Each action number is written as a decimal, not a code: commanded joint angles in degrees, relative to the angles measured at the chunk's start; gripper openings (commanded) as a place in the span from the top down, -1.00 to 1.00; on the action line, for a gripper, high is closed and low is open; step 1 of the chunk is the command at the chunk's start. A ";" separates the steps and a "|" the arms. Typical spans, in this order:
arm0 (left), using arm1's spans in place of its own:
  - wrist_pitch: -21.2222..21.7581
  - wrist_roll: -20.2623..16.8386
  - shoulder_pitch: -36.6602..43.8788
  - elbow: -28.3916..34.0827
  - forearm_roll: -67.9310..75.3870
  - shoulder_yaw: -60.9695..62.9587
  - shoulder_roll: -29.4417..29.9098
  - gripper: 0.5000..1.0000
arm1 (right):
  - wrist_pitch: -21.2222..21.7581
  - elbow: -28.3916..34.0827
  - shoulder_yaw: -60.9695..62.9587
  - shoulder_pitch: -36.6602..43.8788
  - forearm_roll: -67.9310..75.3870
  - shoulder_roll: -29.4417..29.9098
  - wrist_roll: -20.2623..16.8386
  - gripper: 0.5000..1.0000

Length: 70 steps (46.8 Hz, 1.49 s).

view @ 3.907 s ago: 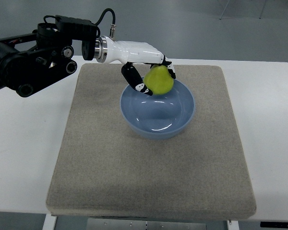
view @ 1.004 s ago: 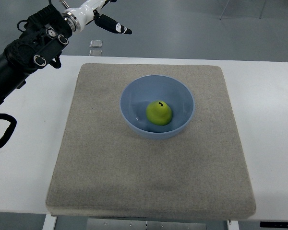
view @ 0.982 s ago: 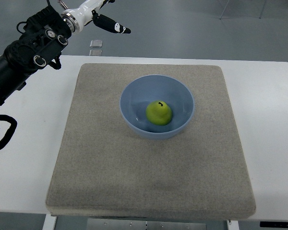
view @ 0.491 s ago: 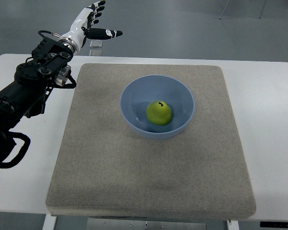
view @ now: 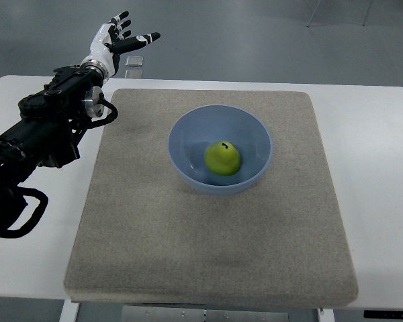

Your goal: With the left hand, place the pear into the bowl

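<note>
Although the arm is not at rest yet, the main work looks done to me: the small yellow-green pear (view: 222,158) with its dark stem sits inside the round pale blue plastic bowl (view: 181,137), a little toward the 6 o'clock side of the bowl's floor, and nothing touches it. The bowl stands on the square grey felt-like mat (view: 208,248), slightly toward 12 o'clock from the mat's middle, and the mat covers most of the white worktop (view: 379,168).

From where I stand, the left hand (view: 115,41), white with black fingertips, is at about 10 o'clock from the bowl, well apart from it and raised beyond the far edge of the worktop. Its fingers (view: 145,37) are spread wide and it holds nothing. The black left arm (view: 50,127) comes in from the 9 o'clock edge, over the bare worktop beside the mat. The right arm I cannot see at all.

I judge that the placing is complete, and what is left is only to bring the left arm back to a resting pose.
</note>
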 commanded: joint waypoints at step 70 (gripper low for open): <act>-10.60 -2.80 2.91 -0.61 -8.16 -7.79 -0.79 -0.96 | 0.00 0.03 0.00 0.00 0.04 0.00 0.00 -0.69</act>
